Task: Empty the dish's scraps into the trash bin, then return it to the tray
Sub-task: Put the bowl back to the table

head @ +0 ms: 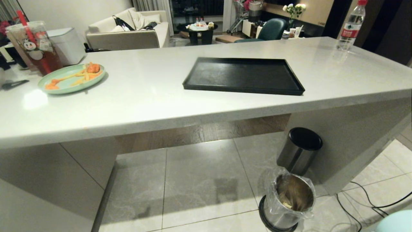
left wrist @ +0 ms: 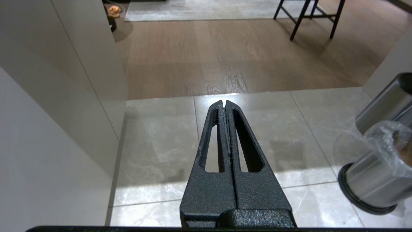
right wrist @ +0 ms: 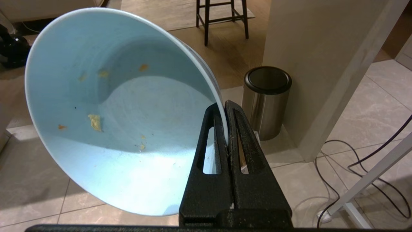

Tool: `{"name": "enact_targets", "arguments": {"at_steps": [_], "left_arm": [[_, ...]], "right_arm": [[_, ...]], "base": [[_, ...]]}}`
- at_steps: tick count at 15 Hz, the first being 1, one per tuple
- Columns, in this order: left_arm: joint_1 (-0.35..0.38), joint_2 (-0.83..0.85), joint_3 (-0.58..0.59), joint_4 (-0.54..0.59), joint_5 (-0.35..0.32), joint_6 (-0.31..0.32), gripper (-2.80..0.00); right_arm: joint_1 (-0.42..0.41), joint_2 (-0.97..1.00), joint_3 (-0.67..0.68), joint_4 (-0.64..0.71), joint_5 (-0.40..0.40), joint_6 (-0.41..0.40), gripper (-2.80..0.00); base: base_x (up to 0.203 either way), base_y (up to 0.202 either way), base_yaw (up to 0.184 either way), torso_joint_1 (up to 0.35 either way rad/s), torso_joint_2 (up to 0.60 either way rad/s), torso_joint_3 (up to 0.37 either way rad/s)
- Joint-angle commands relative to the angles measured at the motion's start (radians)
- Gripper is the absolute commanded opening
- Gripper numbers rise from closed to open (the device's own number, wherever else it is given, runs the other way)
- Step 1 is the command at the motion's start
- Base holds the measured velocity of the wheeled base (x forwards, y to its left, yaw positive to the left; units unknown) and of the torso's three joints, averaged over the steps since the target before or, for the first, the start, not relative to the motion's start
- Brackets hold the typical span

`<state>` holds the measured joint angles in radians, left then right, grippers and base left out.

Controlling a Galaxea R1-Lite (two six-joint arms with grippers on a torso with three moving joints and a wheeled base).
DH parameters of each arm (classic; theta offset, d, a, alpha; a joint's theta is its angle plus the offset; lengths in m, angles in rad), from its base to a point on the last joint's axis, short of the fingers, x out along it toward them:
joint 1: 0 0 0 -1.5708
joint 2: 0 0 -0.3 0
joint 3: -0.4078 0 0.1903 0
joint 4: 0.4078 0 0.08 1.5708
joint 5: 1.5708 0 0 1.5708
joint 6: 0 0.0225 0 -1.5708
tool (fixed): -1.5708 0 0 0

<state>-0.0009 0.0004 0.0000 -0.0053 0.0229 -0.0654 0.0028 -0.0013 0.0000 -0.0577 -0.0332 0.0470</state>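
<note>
My right gripper is shut on the rim of the dish, a light-blue bowl held tilted above the floor, one finger inside the wall and one outside. Only a few small crumbs cling to its inside. A sliver of the dish shows at the head view's lower right corner. The trash bin, steel with a clear bag, stands on the tiles below the counter with pale scraps inside. The black tray lies bare on the counter. My left gripper hangs shut and empty over the tiles, the trash bin off to its side.
A black-lidded steel bin stands just behind the trash bin against the counter's leg. On the counter are a pale-green plate with fries and carrot, a drink cup and a water bottle. Cables trail across the floor at the right.
</note>
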Motion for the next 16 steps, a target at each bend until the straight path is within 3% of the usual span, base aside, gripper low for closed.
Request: {"name": "enact_targets", "arguments": {"at_steps": [1,16], "left_arm": [[0.0,0.001,0.0,-0.001,0.0,-0.001,-2.8],[-0.001,0.001,0.0,-0.001,0.0,-0.001,-2.8]], "right_arm": [[0.0,0.001,0.0,-0.001,-0.001,0.001,-2.8],[0.001,0.001,0.0,-0.002,-0.001,0.004,-2.8]], "base": [[0.0,0.0,0.0,0.085,-0.47,-0.393],[0.0,0.0,0.0,0.152,-0.52,-0.367]]}}
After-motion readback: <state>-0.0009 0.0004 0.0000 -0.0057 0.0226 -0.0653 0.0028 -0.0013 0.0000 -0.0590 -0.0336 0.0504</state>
